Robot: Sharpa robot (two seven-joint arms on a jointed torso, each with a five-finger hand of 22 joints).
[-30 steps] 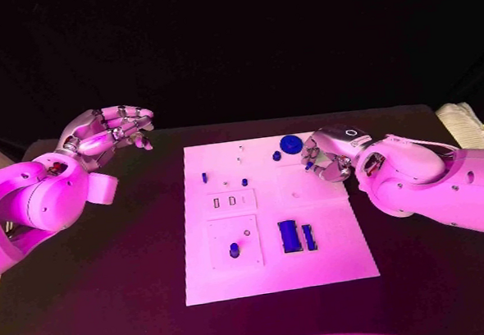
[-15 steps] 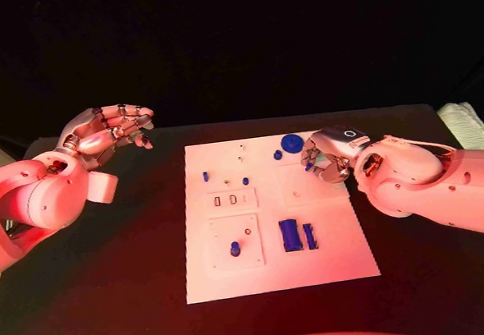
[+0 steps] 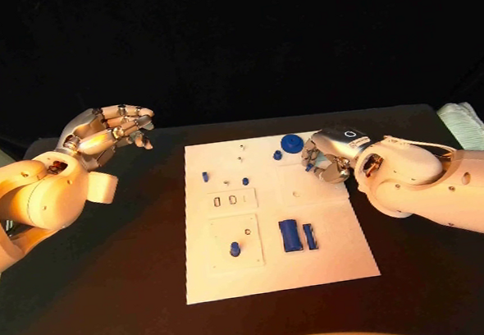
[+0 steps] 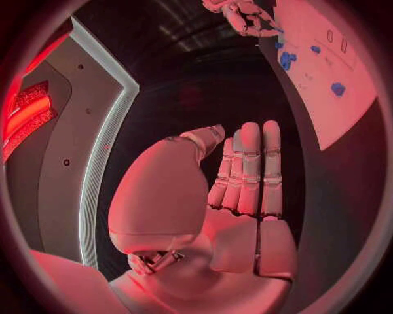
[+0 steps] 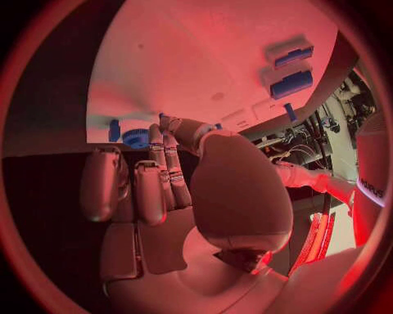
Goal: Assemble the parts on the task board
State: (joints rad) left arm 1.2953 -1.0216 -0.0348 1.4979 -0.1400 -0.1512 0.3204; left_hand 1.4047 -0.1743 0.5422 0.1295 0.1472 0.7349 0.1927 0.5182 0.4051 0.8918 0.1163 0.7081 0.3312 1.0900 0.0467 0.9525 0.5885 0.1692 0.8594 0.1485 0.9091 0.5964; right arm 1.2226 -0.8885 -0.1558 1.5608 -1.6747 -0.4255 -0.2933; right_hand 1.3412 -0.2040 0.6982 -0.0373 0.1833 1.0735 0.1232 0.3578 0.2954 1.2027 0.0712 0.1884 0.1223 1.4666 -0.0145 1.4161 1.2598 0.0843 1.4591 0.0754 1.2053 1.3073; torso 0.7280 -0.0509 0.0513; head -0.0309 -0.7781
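Task board [image 3: 282,274], white, is lying lengthwise along the middle of the black table [image 3: 117,315], carrying blue parts: a round disc [image 3: 292,141] at its far right corner and two upright-lying bars [image 3: 290,235] near its near half. Right hand [image 3: 327,159] is hovering over the board's far right edge, fingers curled inward, just beside the disc; whether it is pinching anything cannot be told. Left hand [image 3: 105,135] is hanging well off the board's far left corner, fingers loosely apart, holding nothing, so the right hand is judged nearer.

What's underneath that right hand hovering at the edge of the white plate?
Under the right hand lies the task board's far right edge. A small blue part peeks out by its fingers; whether they hold it is hidden. The round blue part lies uncovered beside it.
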